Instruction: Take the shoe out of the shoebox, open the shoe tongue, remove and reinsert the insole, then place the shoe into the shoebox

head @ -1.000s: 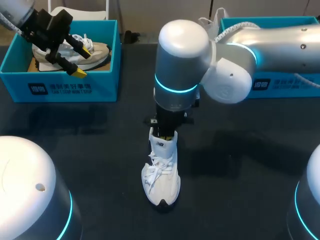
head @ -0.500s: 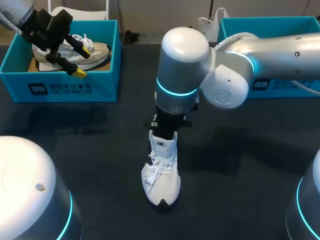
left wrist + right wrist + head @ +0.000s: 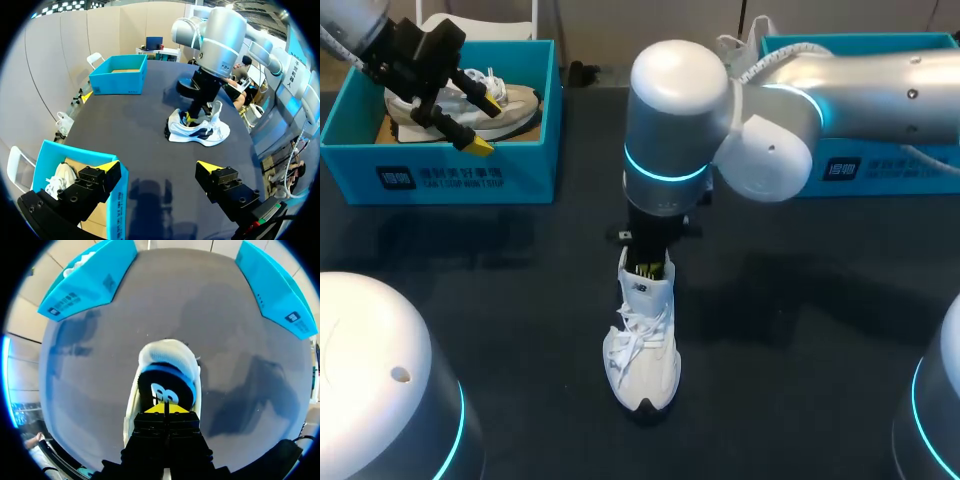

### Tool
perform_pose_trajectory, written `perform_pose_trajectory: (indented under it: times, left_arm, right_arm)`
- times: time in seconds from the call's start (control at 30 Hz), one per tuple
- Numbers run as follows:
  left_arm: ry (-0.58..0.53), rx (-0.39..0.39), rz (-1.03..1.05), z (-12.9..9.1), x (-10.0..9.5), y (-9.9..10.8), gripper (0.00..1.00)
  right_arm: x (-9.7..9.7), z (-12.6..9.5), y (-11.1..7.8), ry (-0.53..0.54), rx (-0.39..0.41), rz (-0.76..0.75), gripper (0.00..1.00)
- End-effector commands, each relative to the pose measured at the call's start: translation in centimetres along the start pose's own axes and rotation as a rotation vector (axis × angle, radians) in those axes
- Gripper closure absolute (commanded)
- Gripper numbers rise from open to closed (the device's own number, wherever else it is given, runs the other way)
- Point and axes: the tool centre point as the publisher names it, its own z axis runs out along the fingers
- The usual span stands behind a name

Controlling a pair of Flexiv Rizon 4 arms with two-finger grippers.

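Observation:
A white shoe (image 3: 642, 345) stands on the dark table, toe toward the near edge. My right gripper (image 3: 648, 268) points down into its heel opening. In the right wrist view the shoe (image 3: 150, 357) lies under the right gripper (image 3: 166, 409), whose yellow tips are shut at the logo on the dark blue insole (image 3: 167, 385). My left gripper (image 3: 485, 118) hangs open and holds nothing over the left teal shoebox (image 3: 440, 178). In the left wrist view the left gripper (image 3: 157, 167) looks across at the shoe (image 3: 200, 132).
The left shoebox holds a beige shoe (image 3: 515, 100), also seen beside the left gripper (image 3: 57, 180). A second teal shoebox (image 3: 880, 165) stands at the back right, partly hidden by my right arm. In the left wrist view it is the far box (image 3: 120, 75).
My right arm's elbow has swung slightly left while its gripper stays at the shoe's heel. The shoe and the left arm have not moved.

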Motion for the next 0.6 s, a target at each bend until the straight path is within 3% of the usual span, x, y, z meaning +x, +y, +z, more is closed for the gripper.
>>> perform_pose_trajectory:
  times: [0.03, 0.33, 0.6]
  left_arm:
    - [0.002, -0.002, 0.001, -0.1, 0.0, 0.0, 0.00]
    - [0.002, -0.002, 0.001, -0.1, 0.0, 0.0, 0.00]
    - [0.002, -0.002, 0.001, -0.1, 0.0, 0.0, 0.00]
  right_arm:
    - [0.6, 1.2, 0.4, -0.010, -0.012, -0.005, 1.00]
    - [0.9, 2.3, 0.0, -0.022, 0.004, -0.009, 1.00]
    - [1.2, -0.8, 0.4, -0.044, -0.077, -0.018, 1.00]
